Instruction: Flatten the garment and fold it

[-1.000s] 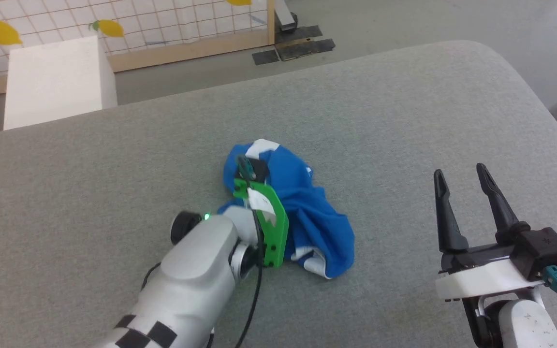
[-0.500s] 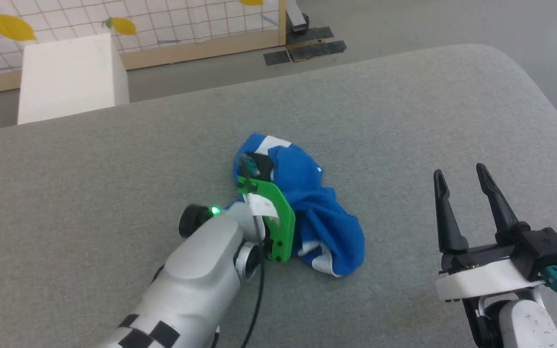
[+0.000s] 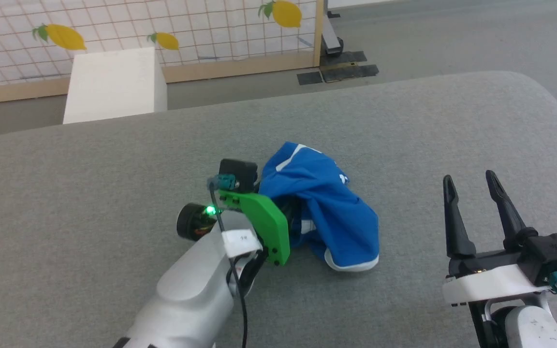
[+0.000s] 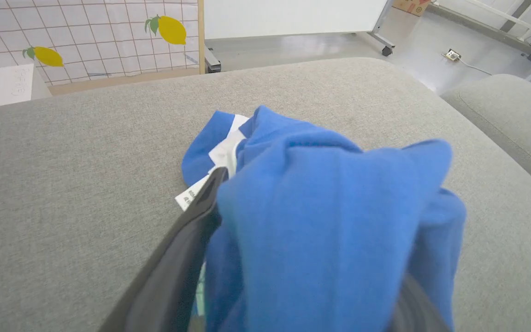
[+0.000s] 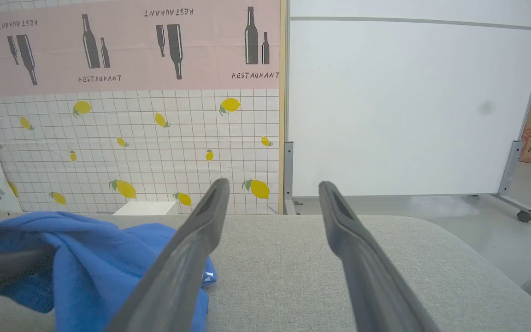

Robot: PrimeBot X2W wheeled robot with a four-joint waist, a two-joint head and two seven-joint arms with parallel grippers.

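The garment [image 3: 324, 208] is a crumpled bright blue heap with white trim, lying mid-surface on the grey cushion [image 3: 114, 183]. My left gripper [image 3: 294, 215] reaches into it from the left, behind its green mount. In the left wrist view the garment [image 4: 330, 203] drapes over my left gripper [image 4: 311, 226], whose jaws stand wide apart. One dark finger [image 4: 191, 230] shows beside a white tag [image 4: 189, 196]. My right gripper [image 3: 469, 176] stands open and empty to the garment's right, apart from it. The right wrist view has my right gripper [image 5: 273, 184] open, with the garment [image 5: 76, 249] at the lower left.
A white box [image 3: 114, 84] stands on the floor beyond the cushion's far edge, before a lemon-patterned grid panel [image 3: 186, 29]. A second grey cushion [image 4: 500, 106] lies off to the right. A whiteboard on wheels [image 5: 404, 106] stands behind.
The left gripper went from shut to wide apart and its wrist rolled; the garment now bulges over its fingers. The head camera shifted. The right gripper kept its place.
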